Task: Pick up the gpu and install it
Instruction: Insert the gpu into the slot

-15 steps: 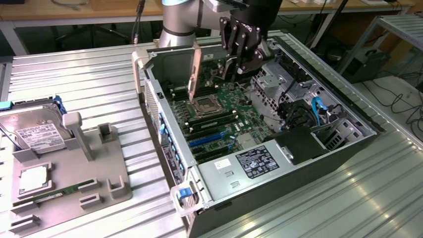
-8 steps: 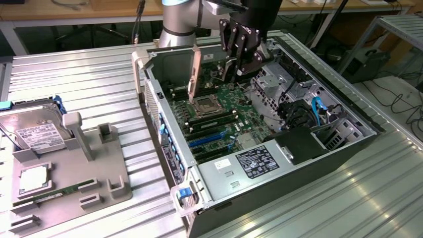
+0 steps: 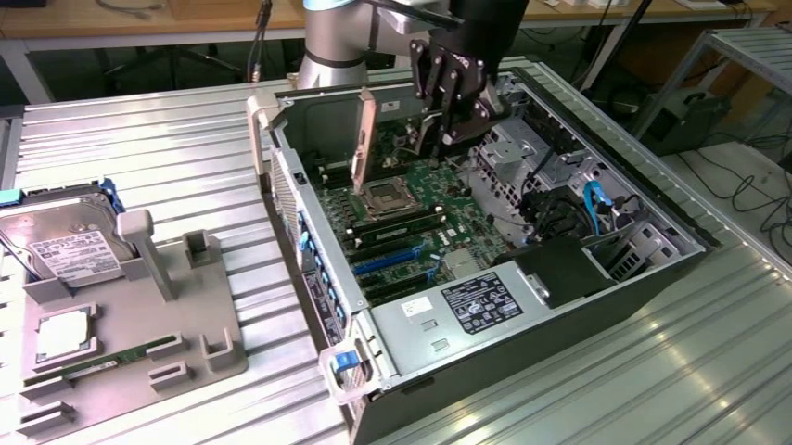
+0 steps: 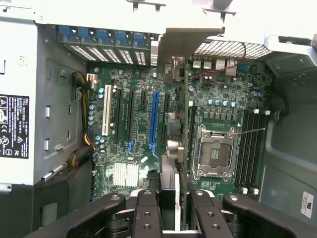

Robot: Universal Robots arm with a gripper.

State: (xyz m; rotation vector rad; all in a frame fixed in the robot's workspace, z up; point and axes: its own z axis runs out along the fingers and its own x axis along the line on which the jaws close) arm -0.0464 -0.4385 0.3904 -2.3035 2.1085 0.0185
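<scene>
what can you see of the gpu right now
The gpu is a thin flat card standing on edge inside the open computer case, its brownish-orange back facing the exterior view's left. It rises upright over the green motherboard, beside the processor socket. In the wrist view it appears edge-on, running between the gripper's fingers, which look closed on its upper edge. Its lower edge is not seated in a slot.

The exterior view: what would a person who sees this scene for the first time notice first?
The open computer case on the metal table draws the eye, its green motherboard exposed. The claw hangs over it, and a brownish-orange gpu stands upright on edge inside. On the exterior view's left, a silver hard drive sits in a grey holder.
</scene>
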